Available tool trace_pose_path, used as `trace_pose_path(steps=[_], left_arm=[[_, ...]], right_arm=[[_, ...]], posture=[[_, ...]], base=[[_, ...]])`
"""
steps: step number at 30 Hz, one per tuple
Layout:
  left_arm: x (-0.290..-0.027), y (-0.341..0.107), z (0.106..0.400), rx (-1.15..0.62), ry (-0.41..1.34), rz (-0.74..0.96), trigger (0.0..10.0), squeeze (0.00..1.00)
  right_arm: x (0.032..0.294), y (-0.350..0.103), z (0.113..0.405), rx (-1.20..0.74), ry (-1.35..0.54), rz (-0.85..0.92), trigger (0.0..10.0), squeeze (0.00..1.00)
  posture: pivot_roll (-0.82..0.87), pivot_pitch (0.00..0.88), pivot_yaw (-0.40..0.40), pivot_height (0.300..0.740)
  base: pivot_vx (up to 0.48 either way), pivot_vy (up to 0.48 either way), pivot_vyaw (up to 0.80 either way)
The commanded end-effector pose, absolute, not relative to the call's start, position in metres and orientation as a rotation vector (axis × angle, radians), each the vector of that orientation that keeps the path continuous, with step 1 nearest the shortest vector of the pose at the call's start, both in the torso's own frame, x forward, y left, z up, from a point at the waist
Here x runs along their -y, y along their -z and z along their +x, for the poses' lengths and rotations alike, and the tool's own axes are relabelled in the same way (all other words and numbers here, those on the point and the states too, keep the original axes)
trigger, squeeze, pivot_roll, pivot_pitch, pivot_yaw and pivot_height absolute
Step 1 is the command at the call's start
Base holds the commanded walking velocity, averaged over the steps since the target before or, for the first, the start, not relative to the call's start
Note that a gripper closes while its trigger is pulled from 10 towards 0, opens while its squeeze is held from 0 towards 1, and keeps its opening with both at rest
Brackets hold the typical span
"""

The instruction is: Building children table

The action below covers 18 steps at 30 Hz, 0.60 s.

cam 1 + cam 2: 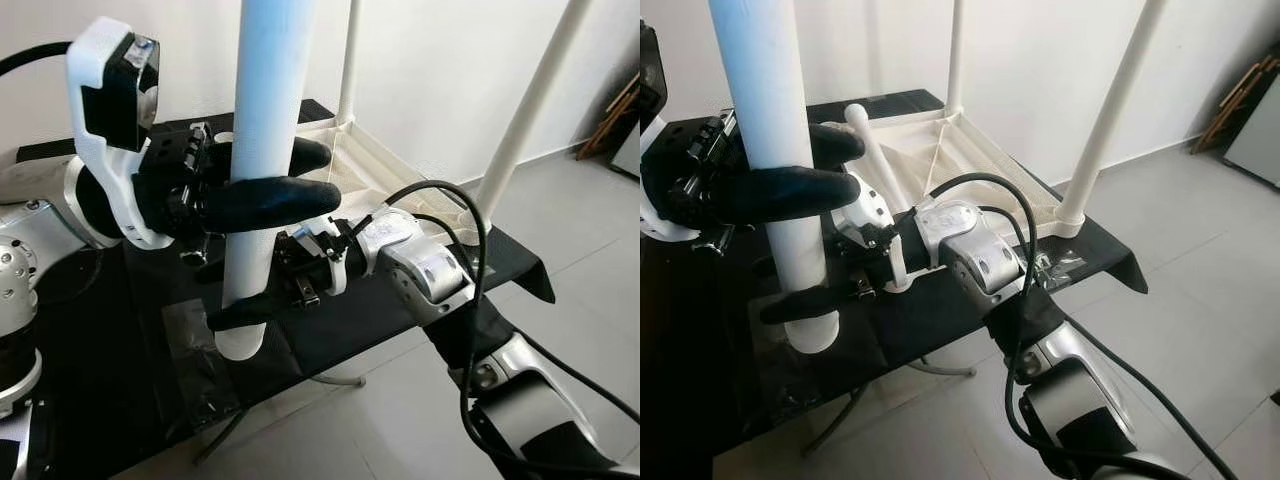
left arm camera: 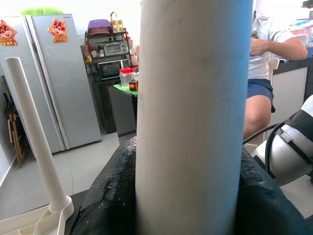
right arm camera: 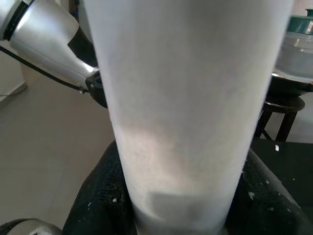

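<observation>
A white table leg [image 1: 262, 150] is held upright, clamped by both grippers. The left gripper [image 1: 285, 180] is closed around the leg's middle, one black finger [image 1: 270, 200] wrapped across its front and the other passing behind. The right gripper [image 1: 262, 295] is closed on the same leg below the left gripper, near the leg's lower end, with a black fingertip [image 1: 235, 315] seen at the leg's left side. The leg's lower end is seen against a black-covered work surface [image 1: 350, 320]; contact cannot be told. In the wrist views the leg [image 2: 193, 117] is shown pressed between the dark finger pads [image 2: 110, 205].

Behind the held leg, an upturned white tabletop [image 1: 970, 160] is laid on the black surface. Two slender white legs are stood upright at its corners, one at the far corner [image 1: 956, 55] and one at the near right corner [image 1: 1110, 115]. A further leg [image 1: 875, 150] is seen leaning close behind the held leg.

In the left wrist view, a seated person [image 2: 274, 63], a grey refrigerator [image 2: 49, 78] and a shelf with a microwave [image 2: 112, 49] are shown beyond the held leg.
</observation>
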<state>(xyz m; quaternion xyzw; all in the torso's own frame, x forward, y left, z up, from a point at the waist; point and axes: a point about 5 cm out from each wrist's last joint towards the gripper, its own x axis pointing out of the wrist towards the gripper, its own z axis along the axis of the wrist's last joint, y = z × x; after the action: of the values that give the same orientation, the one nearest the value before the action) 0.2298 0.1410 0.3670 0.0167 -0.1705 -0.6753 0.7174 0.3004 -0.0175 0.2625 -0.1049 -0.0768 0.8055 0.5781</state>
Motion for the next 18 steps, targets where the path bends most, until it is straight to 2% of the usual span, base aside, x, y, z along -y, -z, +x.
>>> trace_pose_path(steps=[1, 2, 3, 5, 6, 7, 9, 12, 16, 17, 18], left_arm=[[-0.125, -0.368, 0.210, 0.381, 1.666, 0.060, 0.0, 0.00], [-0.124, -0.368, 0.210, 0.383, 1.664, 0.062, 0.0, 0.00], [-0.125, -0.366, 0.213, 0.369, 1.635, 0.048, 2.8, 0.00], [-0.125, -0.365, 0.215, 0.358, 1.613, 0.037, 2.8, 0.00], [-0.128, -0.365, 0.227, 0.366, 1.555, -0.005, 10.0, 1.00], [-0.128, -0.365, 0.227, 0.366, 1.555, -0.005, 10.0, 1.00], [-0.136, -0.365, 0.246, 0.380, 1.452, -0.046, 10.0, 1.00], [-0.140, -0.365, 0.252, 0.384, 1.409, -0.050, 10.0, 1.00], [-0.200, -0.334, 0.267, 0.318, 1.093, -0.100, 10.0, 1.00], [-0.210, -0.325, 0.266, 0.289, 1.040, -0.099, 10.0, 1.00], [-0.210, -0.325, 0.266, 0.289, 1.040, -0.099, 10.0, 1.00]], right_arm=[[0.022, -0.267, 0.311, 0.171, -1.780, -0.196, 0.0, 0.00], [0.022, -0.267, 0.311, 0.169, -1.786, -0.190, 0.0, 0.00], [0.023, -0.267, 0.312, 0.165, -1.782, -0.191, 0.0, 0.00], [0.024, -0.267, 0.312, 0.163, -1.778, -0.192, 0.0, 0.00], [0.028, -0.267, 0.315, 0.159, -1.756, -0.194, 0.0, 0.00], [0.028, -0.267, 0.315, 0.159, -1.756, -0.194, 0.0, 0.00], [0.035, -0.269, 0.322, 0.154, -1.704, -0.192, 0.0, 0.00], [0.038, -0.270, 0.325, 0.153, -1.680, -0.189, 0.0, 0.00], [0.076, -0.293, 0.353, 0.168, -1.508, -0.175, 0.0, 0.00], [0.082, -0.297, 0.356, 0.172, -1.491, -0.171, 0.0, 0.00], [0.082, -0.297, 0.356, 0.172, -1.491, -0.171, 0.0, 0.00]], posture=[[-0.08, 0.037, -0.033, 0.740], [-0.09, 0.039, -0.032, 0.740], [-0.09, 0.046, -0.034, 0.740], [-0.09, 0.046, -0.034, 0.740], [-0.09, 0.058, -0.034, 0.740], [-0.09, 0.058, -0.034, 0.740], [-0.10, 0.070, -0.036, 0.740], [-0.10, 0.070, -0.036, 0.740], [-0.10, 0.177, -0.050, 0.740], [-0.10, 0.177, -0.050, 0.740], [-0.10, 0.177, -0.050, 0.740]], base=[[0.000, 0.000, 0.00], [0.000, 0.000, 0.00], [0.000, 0.000, 0.00], [0.000, 0.000, 0.00], [0.000, 0.000, 0.00], [0.000, 0.000, 0.00], [0.000, 0.000, 0.00], [0.000, 0.000, 0.00], [0.000, 0.000, 0.00], [0.000, 0.000, 0.00], [0.000, 0.000, 0.00]])
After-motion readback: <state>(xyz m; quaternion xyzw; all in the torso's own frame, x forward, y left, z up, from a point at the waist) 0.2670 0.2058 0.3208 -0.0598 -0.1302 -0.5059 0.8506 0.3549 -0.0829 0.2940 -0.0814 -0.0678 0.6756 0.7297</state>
